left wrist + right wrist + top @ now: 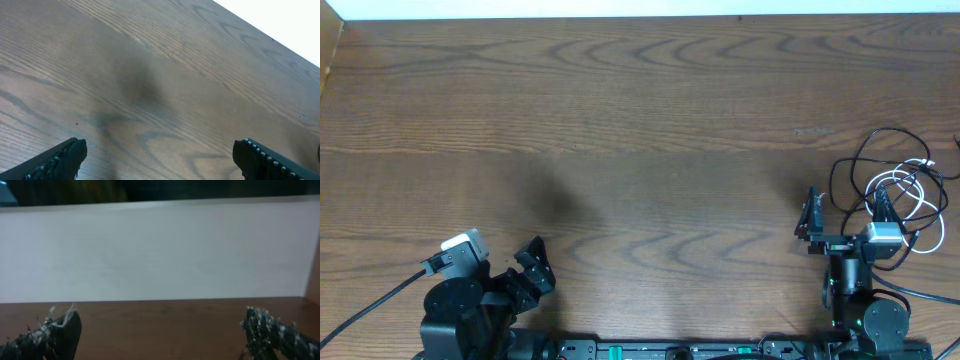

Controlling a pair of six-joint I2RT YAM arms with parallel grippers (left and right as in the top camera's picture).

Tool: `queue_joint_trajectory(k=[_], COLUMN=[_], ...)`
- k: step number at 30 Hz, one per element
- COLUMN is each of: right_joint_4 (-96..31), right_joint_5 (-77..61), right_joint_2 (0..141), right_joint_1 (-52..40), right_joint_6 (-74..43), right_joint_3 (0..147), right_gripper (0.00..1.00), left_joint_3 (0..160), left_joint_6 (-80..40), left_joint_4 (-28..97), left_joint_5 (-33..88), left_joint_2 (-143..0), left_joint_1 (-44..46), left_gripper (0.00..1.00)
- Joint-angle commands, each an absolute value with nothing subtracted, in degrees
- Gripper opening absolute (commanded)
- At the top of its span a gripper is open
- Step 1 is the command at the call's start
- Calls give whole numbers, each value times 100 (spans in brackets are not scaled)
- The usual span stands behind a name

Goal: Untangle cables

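Left tool [527,272] spread wide and empty near my base, right tool [846,215] equally wide with nothing held, just beside it the black cable [866,150] and white cable [917,167] looped together, tangled at the wooden surface's [620,120] right edge.

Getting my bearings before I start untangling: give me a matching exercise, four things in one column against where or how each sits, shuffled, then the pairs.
Things:
1. black cable
2. white cable
3. left end effector
4. right end effector

Places and states:
A. open, near left, over bare table
B. small pale loops within the dark ones
C. open, at the cable pile's left side
D. wide loops at the right edge

Pairs: 1-D, 2-B, 3-A, 4-C
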State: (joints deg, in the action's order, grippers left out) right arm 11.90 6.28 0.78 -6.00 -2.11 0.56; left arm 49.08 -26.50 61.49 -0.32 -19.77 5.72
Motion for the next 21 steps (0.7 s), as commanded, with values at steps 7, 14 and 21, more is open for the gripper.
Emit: queue_joint_trajectory(k=[7, 14, 21], right_joint_4=[-211, -390, -388], right_joint_5=[528, 395, 434], right_joint_2=[27, 30, 30], right_joint_1=[-458, -458, -458], right_joint_6=[-167, -163, -163], right_joint_3=[30, 30, 30], right_gripper=[99, 99, 99], left_joint_3=[4871, 4871, 4871], left_joint_6=[-2532, -2532, -2532], left_joint_4=[6149, 6149, 6149], left_joint_5=[-62, -62, -62], left_joint_2=[-1955, -1955, -1955], left_joint_1=[554, 554, 554], left_gripper=[98, 98, 98])
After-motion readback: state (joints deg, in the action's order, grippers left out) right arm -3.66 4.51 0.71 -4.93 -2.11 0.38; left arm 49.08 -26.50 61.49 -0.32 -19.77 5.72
